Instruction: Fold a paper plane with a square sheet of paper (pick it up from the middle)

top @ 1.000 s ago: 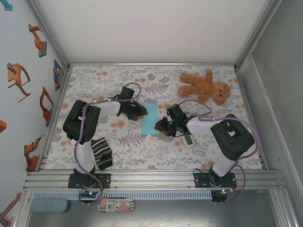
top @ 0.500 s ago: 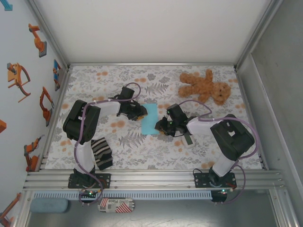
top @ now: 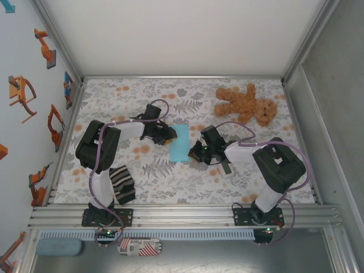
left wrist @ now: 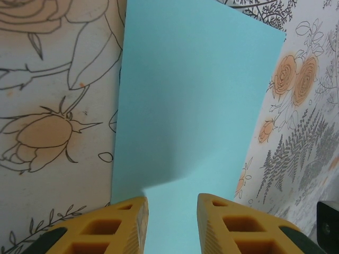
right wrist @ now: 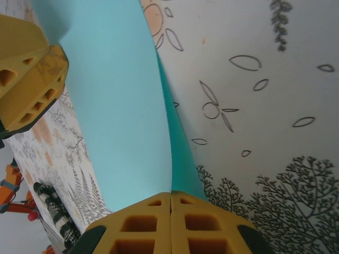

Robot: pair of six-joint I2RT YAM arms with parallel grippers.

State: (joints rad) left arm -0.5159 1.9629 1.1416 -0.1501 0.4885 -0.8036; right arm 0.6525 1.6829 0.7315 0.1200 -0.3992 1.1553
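Two wrist close-ups: right gripper (right wrist: 170,196) tight on blue paper (right wrist: 116,106), left gripper (left wrist: 172,201) agape

I count one light-blue sheet of paper (top: 181,142). There is one brown teddy bear (top: 247,104), beyond the sheet and to its right, and one striped cloth (top: 121,184), nearer than the sheet and to its left. Two robot arms flank it, the left arm (top: 99,149) and the right arm (top: 276,165). Just right of the sheet there is possibly one small white gadget (top: 227,169), half hidden.
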